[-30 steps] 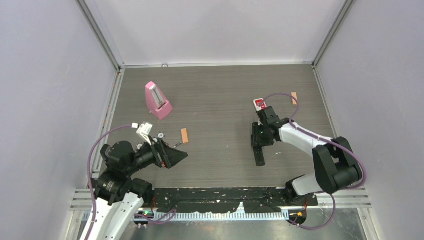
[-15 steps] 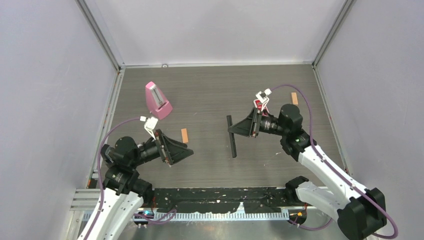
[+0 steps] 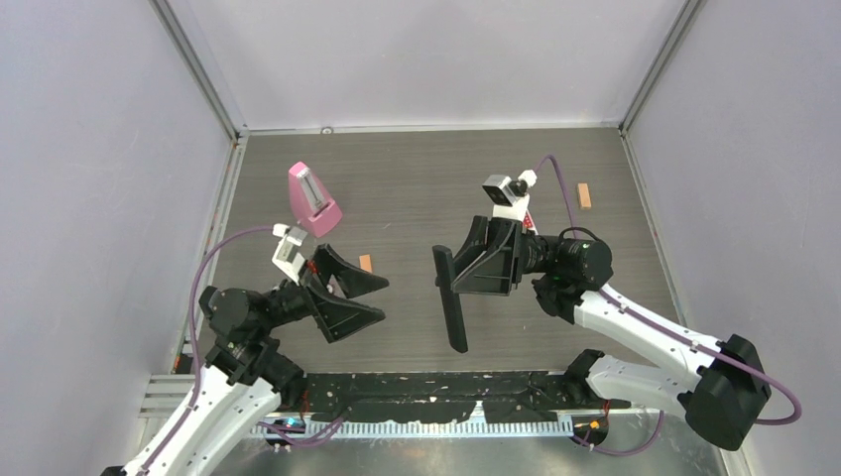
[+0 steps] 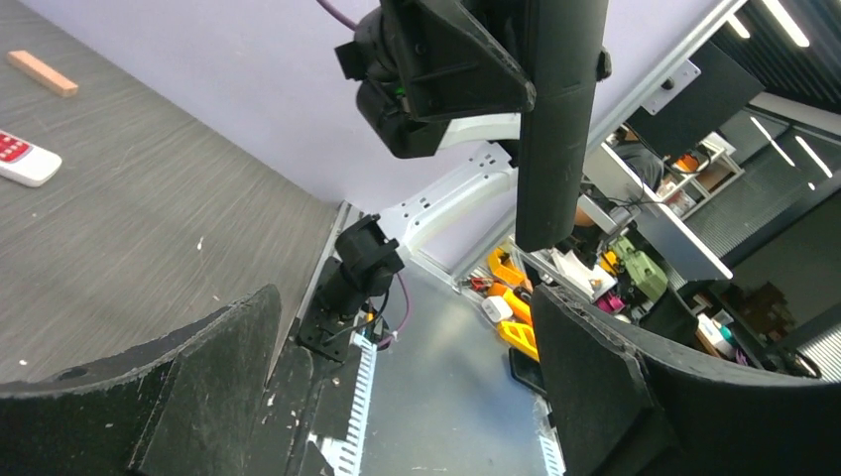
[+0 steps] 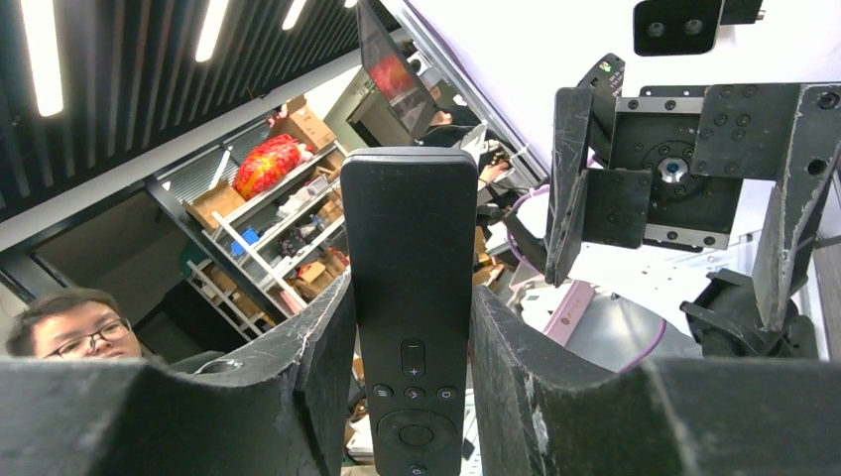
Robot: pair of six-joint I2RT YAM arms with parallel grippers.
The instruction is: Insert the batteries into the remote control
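- The right gripper (image 3: 448, 270) is clamped on the long black plastic remote control (image 3: 455, 322). It holds the remote raised in the air between the two arms, clear of the grey wood-grain table (image 3: 417, 188).
- The right wrist view shows the button face, so the plain back is turned toward the left arm, probably to offer up the battery cover.
- The left gripper (image 3: 380, 299) hangs near the remote with its fingers spread wide and nothing between them, likely ready to work on that back.
- No orange-red batteries can be made out in any view, so they need locating before loading.
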